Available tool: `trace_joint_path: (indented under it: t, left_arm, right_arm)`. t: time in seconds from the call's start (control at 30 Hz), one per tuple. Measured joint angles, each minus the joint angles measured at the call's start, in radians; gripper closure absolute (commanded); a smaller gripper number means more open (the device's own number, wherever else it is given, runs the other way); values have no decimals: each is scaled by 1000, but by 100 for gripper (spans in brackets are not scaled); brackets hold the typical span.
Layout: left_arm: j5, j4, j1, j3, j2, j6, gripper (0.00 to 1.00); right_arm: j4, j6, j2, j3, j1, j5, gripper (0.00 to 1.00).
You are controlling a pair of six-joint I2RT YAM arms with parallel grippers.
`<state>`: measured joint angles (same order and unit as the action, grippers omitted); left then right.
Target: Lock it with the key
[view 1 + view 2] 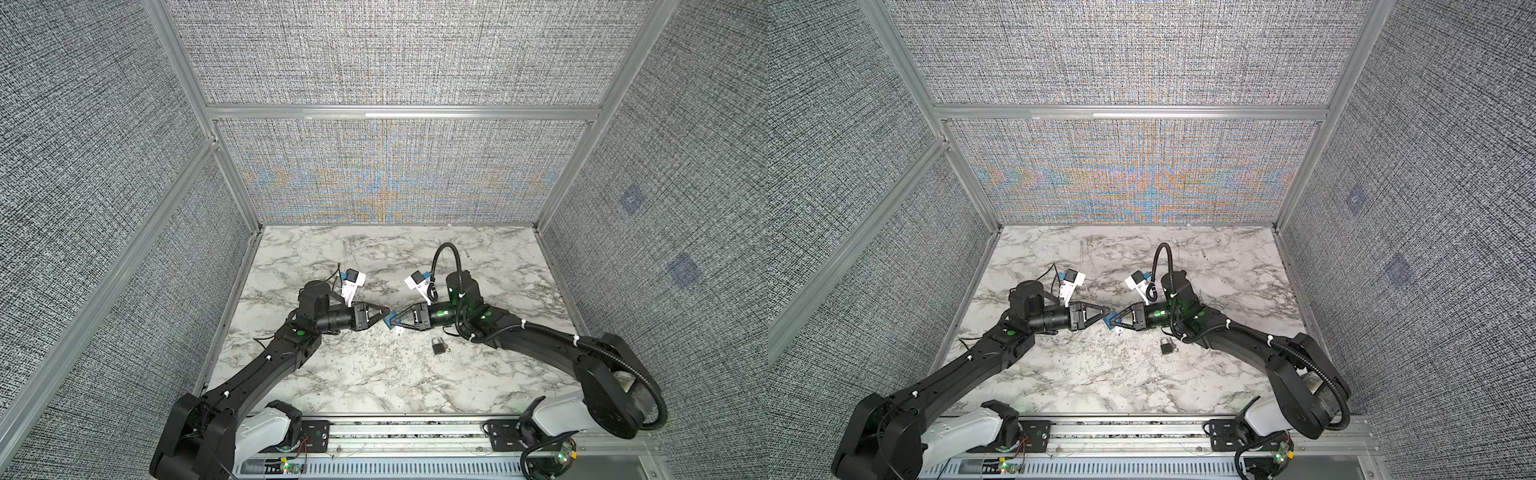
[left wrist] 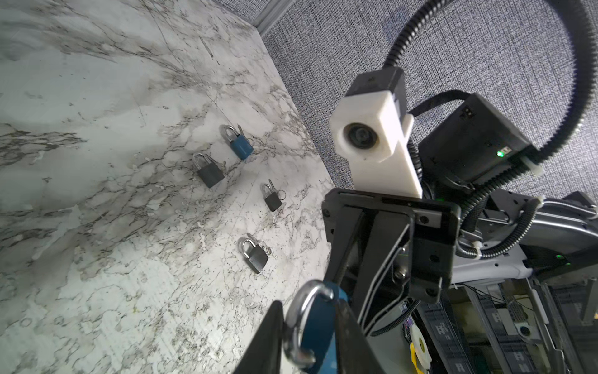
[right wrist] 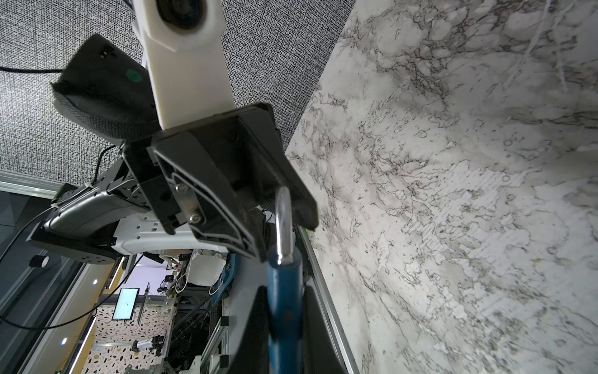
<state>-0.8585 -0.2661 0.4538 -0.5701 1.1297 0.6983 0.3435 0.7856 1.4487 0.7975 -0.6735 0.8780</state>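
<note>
Blue padlock (image 2: 316,330), shackle (image 2: 289,327) toward left tool (image 1: 387,311)

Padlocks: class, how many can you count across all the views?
5. A held blue padlock is gripped above the table; on it lie a second blue padlock and three grey padlocks. More may be hidden.

A white marble-patterned counter (image 1: 374,374) is fenced by grey woven wall panels (image 1: 395,54), set in an aluminium frame (image 1: 399,112) rising from the counter's edges. Beyond the counter's near edge, a lit monitor (image 3: 125,303) stands above speckled flooring (image 3: 106,340).
</note>
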Motion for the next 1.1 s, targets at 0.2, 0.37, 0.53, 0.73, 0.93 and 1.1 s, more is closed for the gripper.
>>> trace_joint_path:
  t: [0.2,0.37,0.53,0.73,0.93,1.1]
  left_arm:
    - [-26,-23,-3,5,6,29,95]
    - [-42,-40,-3,5,6,54,100]
    - [-31,-58,-2,12,10,69,100]
    - [2,-85,1,29,6,116,100]
    - [53,-92,1,17,-12,159,100]
    - [93,-96,1,8,-37,186,100]
  right_arm:
    - [-3,-26,-1,6,-2,13,100]
    - [-5,-44,-3,6,-1,26,100]
    - [-6,-32,-3,6,0,15,71]
    - [13,-8,-2,-10,13,-10,61]
    - [88,42,-41,-80,38,-26,60]
    - [126,56,-84,-107,51,-34,60]
